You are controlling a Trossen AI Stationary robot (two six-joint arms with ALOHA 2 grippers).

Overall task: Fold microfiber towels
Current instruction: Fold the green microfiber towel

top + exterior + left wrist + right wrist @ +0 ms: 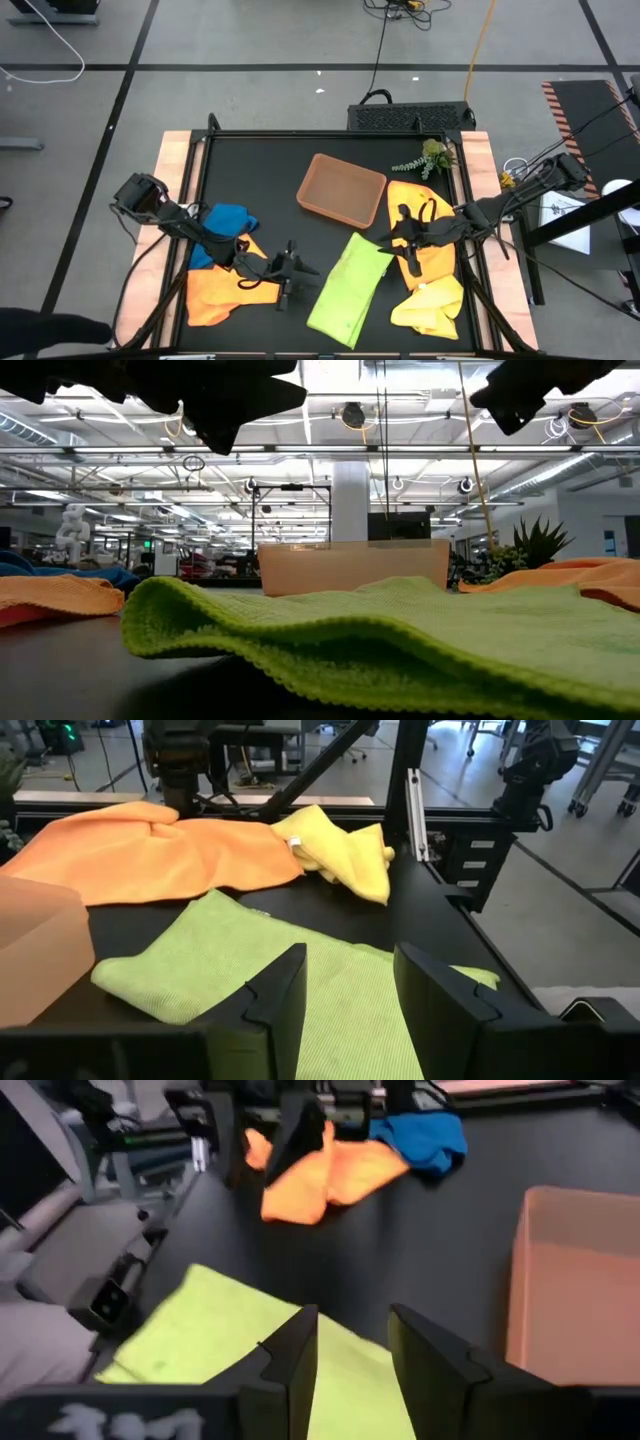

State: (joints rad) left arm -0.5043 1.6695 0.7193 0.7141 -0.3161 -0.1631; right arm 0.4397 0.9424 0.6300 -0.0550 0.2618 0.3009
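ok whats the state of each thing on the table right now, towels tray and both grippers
lime green towel: folded into a long strip, lying flat mid-table
blue towel: crumpled, beside the left arm
orange towel on the left: spread loosely, under the left arm
orange towel on the right: spread out, unfolded
yellow towel: bunched up
tray: empty, upright
left gripper: fingers open, holding nothing
right gripper: fingers open, holding nothing

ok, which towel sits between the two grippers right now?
The lime green towel, lying folded in a strip at mid-table. The left gripper and right gripper flank it, both open; the orange, blue and yellow towels lie out to the sides.
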